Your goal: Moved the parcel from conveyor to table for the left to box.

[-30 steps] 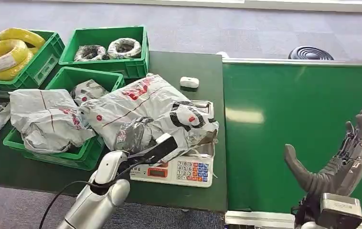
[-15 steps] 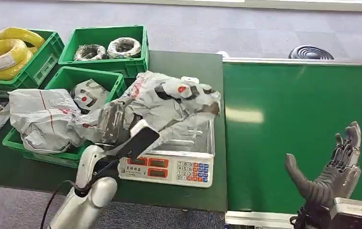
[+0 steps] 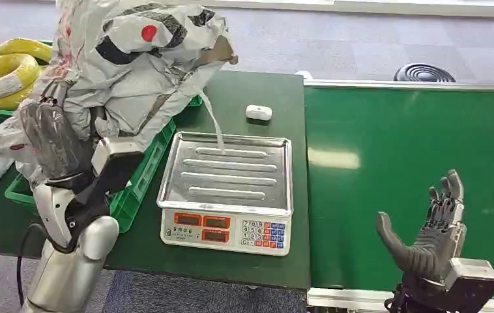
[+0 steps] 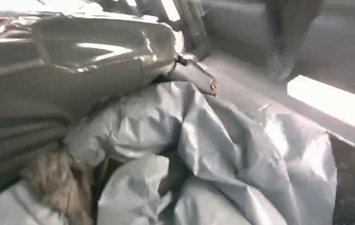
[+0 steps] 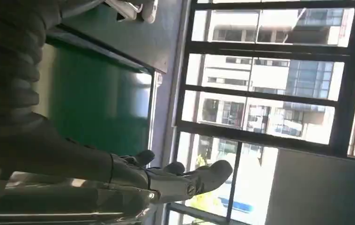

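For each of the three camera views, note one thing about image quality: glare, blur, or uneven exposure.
Head view: a pale patch of glare lies on the green conveyor. Left wrist view: soft and motion-blurred, with bright sheen on the grey parcel. Right wrist view: the windows are bright and the right hand shows dark against them.

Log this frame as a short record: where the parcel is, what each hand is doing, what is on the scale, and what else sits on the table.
parcel: grey plastic mailer, lifted clear of the scale, above the green bins
left hand: left hand grips the parcel's lower part
right hand: right hand holds nothing, fingers apart, over the conveyor
scale: scale, tray bare, only a strip hanging from the parcel reaches it
table: green bins, yellow coils, small white device
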`<state>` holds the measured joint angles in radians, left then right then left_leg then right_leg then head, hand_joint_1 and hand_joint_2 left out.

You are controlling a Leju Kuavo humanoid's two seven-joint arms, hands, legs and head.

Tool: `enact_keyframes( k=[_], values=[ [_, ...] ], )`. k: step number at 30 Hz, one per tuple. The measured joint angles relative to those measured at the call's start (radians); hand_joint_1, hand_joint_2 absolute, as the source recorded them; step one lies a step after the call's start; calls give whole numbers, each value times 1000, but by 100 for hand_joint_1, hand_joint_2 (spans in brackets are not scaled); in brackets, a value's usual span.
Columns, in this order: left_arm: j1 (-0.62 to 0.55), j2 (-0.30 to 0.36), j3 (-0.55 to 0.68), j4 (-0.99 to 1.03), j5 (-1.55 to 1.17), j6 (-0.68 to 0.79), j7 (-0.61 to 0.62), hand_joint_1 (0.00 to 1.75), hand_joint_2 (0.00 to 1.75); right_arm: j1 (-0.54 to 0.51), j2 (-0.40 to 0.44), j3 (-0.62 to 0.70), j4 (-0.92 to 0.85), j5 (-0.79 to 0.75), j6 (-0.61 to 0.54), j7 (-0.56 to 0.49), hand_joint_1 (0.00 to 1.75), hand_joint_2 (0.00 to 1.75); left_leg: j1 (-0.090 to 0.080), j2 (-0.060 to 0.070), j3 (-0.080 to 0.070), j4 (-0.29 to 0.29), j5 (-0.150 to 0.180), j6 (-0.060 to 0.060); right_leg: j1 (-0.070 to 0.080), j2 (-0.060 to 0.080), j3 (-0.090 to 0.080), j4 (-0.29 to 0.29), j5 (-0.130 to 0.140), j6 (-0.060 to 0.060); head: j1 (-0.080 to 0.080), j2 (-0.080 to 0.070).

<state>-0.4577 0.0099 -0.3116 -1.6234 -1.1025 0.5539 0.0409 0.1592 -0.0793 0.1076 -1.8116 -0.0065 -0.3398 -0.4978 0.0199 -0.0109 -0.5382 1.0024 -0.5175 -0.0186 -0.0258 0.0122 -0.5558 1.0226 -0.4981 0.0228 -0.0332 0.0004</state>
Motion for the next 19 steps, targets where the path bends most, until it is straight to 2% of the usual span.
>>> enact_keyframes(
  k=[4,6,8,11,19],
  values=[
    [-49,13,72,259,4,-14,26,173,175,-23,4,13,40,15,43,34,0,175,0,1,0,0,1,0,0,1,0,1,1,-1,0,0],
    [-58,19,95,339,5,-9,25,134,175,-29,5,16,50,15,49,37,0,175,0,0,0,0,1,0,0,1,-1,1,0,-1,0,0],
    [-71,24,107,400,-10,-48,55,141,175,-35,5,18,58,24,61,52,0,175,0,0,-1,0,1,0,0,0,-1,1,0,0,0,0],
    [-99,44,128,532,-19,-206,162,141,175,-46,2,30,69,53,108,77,0,175,0,2,-2,0,1,0,0,1,-2,1,0,0,0,0],
    [-151,82,156,749,-19,-198,158,141,175,-42,-5,55,83,82,119,80,0,175,0,2,-1,0,1,0,0,3,-2,1,0,-1,0,0]
  ],
)
